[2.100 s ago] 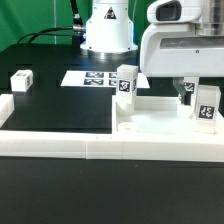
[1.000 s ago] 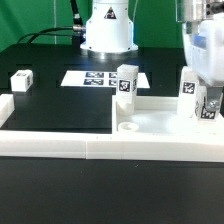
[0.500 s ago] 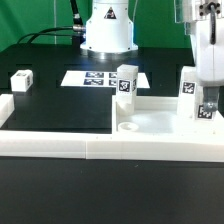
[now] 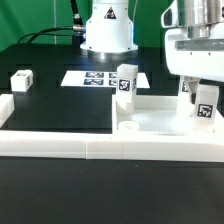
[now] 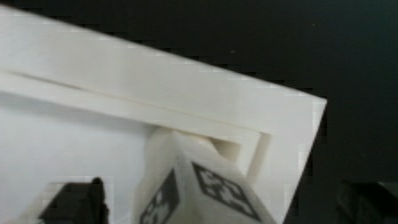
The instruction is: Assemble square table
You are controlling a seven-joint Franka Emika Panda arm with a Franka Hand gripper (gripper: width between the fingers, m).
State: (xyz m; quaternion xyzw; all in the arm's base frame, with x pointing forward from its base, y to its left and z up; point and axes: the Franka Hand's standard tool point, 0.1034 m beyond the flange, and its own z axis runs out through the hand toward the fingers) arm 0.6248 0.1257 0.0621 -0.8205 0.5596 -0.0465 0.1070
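Observation:
The white square tabletop (image 4: 160, 124) lies inside the border wall, with an empty screw hole (image 4: 127, 127) at its near-left corner. One tagged white leg (image 4: 126, 80) stands at its far-left corner. Another leg (image 4: 205, 108) stands upright near its right edge. My gripper (image 4: 198, 92) hangs straddling the top of this leg; one dark finger (image 4: 185, 92) shows beside it. In the wrist view the leg (image 5: 210, 188) sits between my fingers (image 5: 71, 203) with a gap, so my gripper (image 5: 210, 208) looks open. A loose leg block (image 4: 20, 81) lies at the exterior view's left.
The marker board (image 4: 95, 77) lies behind the tabletop, in front of the robot base (image 4: 107, 30). A long low white border wall (image 4: 60, 142) runs along the front and up the exterior view's left side (image 4: 5, 105). Black table surface lies between them.
My hand has turned back from its twisted pose and come down a little, now covering the spot behind the right leg. The right leg stays upright in place. Other parts have not moved.

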